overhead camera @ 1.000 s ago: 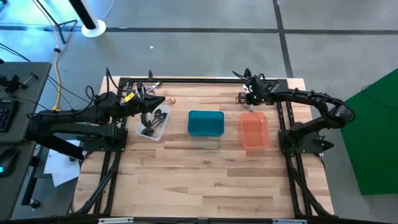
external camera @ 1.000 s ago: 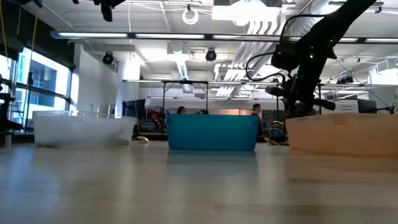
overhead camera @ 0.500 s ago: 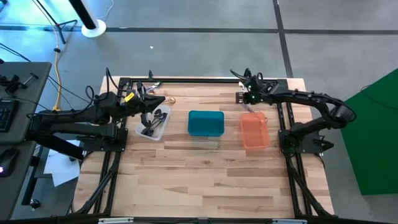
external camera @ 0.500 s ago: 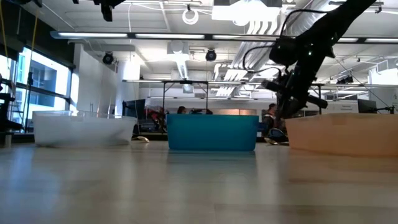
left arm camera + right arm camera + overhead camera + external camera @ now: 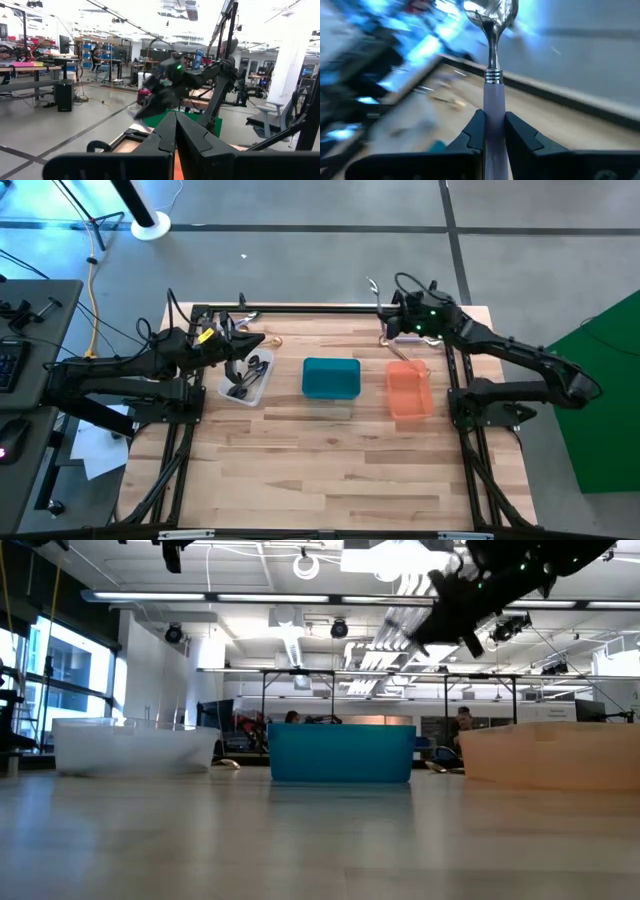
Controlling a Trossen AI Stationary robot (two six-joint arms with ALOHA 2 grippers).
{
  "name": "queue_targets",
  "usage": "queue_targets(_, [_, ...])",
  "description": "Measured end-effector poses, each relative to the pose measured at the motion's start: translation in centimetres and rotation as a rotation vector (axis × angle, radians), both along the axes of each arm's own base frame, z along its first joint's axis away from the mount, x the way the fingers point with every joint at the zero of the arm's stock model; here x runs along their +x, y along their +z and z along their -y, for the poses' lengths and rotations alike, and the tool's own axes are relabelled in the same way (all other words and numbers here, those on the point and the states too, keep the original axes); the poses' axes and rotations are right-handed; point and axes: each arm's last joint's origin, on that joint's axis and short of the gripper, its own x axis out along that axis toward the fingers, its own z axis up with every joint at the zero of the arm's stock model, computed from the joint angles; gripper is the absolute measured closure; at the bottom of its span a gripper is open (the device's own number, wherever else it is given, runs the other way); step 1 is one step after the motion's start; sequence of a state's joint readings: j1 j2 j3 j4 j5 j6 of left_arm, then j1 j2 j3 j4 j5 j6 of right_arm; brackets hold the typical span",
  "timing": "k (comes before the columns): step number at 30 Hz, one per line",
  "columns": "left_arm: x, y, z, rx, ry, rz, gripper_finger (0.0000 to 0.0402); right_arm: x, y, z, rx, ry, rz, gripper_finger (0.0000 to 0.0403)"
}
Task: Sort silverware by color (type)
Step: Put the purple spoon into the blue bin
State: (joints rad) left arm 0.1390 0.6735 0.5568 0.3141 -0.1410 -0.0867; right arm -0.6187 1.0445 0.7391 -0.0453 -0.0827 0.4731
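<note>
**A:** Where is the right gripper (image 5: 490,131)?

**B:** Raised above the far edge of the worktop (image 5: 330,450), just beyond the orange bin (image 5: 409,391). Its jaws are clamped on the pale handle of a spoon (image 5: 490,35), whose shiny silver bowl points away from the wrist.

**A:** And the left one?

**B:** The left gripper (image 5: 243,346) sits at the far left, over the far end of the clear bin (image 5: 246,380). In its wrist view the two dark fingers (image 5: 162,135) meet at their tips, so the jaws are closed; I cannot see anything held between them.

**A:** The rest of the silverware?

**B:** Several dark utensils (image 5: 245,378) lie in the clear bin. A small gold-toned piece (image 5: 273,340) rests on the wood just beyond that bin, and another thin piece (image 5: 405,356) lies at the far rim of the orange bin; whether it touches the rim I cannot tell.

**A:** How are the bins set out?

**B:** In a row across the far half: clear on the left, the teal bin (image 5: 331,378) in the middle, orange on the right. The teal one is empty.
</note>
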Motion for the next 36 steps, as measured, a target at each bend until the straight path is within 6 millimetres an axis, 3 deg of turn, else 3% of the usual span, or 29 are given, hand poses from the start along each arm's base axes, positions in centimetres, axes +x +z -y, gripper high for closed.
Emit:
queue_targets(5, [0.1,0.0,0.0,-0.015,-0.003,0.001,0.0402,0.4,2.3,-1.4,-0.128,0.154,0.152,0.0370])
queue_targets(16, [0.3,-0.2,0.0,-0.017,-0.003,-0.008,0.0402,1.5,2.9,-3.4,-0.168,0.294,0.210,0.0370])
queue_targets(21, [1.9,-1.1,-0.2,-0.023,-0.035,-0.085,0.0402,2.4,3.5,-5.5,-0.235,0.401,0.251,0.0370])
queue_targets(31, [6.4,1.0,-0.6,0.098,-0.155,-0.150,0.0401,4.1,4.5,-9.3,-0.342,0.455,0.372,0.0370])
queue_targets(36, [7.7,1.2,-1.3,0.062,-0.209,-0.164,0.0401,5.3,4.4,-10.8,-0.423,0.494,0.404,0.0370])
